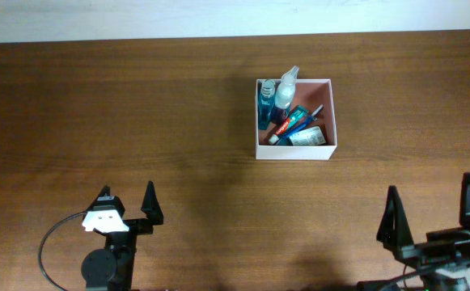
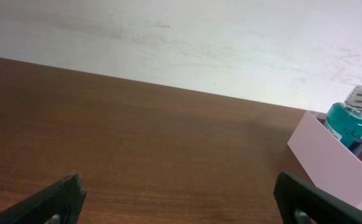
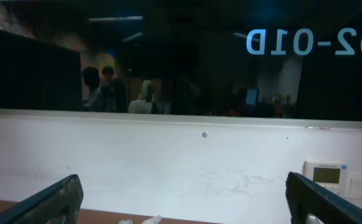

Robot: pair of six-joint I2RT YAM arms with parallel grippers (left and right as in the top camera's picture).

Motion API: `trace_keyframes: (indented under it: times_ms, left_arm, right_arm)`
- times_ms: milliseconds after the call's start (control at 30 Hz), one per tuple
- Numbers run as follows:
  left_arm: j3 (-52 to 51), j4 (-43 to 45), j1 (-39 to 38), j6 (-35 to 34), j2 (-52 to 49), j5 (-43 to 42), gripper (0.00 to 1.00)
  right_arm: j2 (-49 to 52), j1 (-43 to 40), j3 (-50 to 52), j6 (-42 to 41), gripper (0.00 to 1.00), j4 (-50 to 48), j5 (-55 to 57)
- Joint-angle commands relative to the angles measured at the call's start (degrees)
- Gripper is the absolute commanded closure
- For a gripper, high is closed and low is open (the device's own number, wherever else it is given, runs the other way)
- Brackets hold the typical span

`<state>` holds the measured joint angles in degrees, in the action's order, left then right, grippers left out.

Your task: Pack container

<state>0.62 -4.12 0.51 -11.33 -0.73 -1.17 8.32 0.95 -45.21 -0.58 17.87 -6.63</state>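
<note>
— Where is the container (image 1: 295, 152) found?
— It is set on the tabletop (image 1: 97, 97), right of centre, with toiletries (image 1: 287, 121) packed inside.
— And the jaws?
— On the left gripper (image 1: 127, 190) and the right gripper (image 1: 429, 184) they are spread wide, empty.

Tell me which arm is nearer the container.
Right. The right arm is at the front edge, right of the container; the left arm is farther off, front left.

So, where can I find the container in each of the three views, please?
Overhead: the container sits right of centre, in the upper half of the picture.
Left wrist: only one corner of the container shows, at the right edge, lower half.
Right wrist: the container is not in it.
Shared landmark: the teal bottle standing in the container, seen overhead and from the left wrist.
</note>
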Motion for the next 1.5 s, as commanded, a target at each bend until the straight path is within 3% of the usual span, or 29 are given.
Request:
trace_keyframes:
  times_ms: [0,400,1033,1467]
  left_arm:
    - [-0.11,-0.44,0.46,1.14,0.44,-1.01,0.01]
    - [-0.11,-0.44,0.46,1.14,0.44,-1.01,0.01]
    - [-0.11,-0.44,0.46,1.14,0.44,-1.01,0.01]
    - [-0.11,-0.44,0.46,1.14,0.44,-1.01,0.01]
  right_arm:
    - [-5.29,0.59,3.74,0.57,0.01,-0.37,-0.72]
    - [-8.07,0.59,10.80,0.59,0.01,0.37,-0.42]
    - [-8.09,0.55,33.18,0.63,0.01,-2.89,-0.42]
    - [-8.09,0.55,44.33,0.61,0.01,-22.18,-0.31]
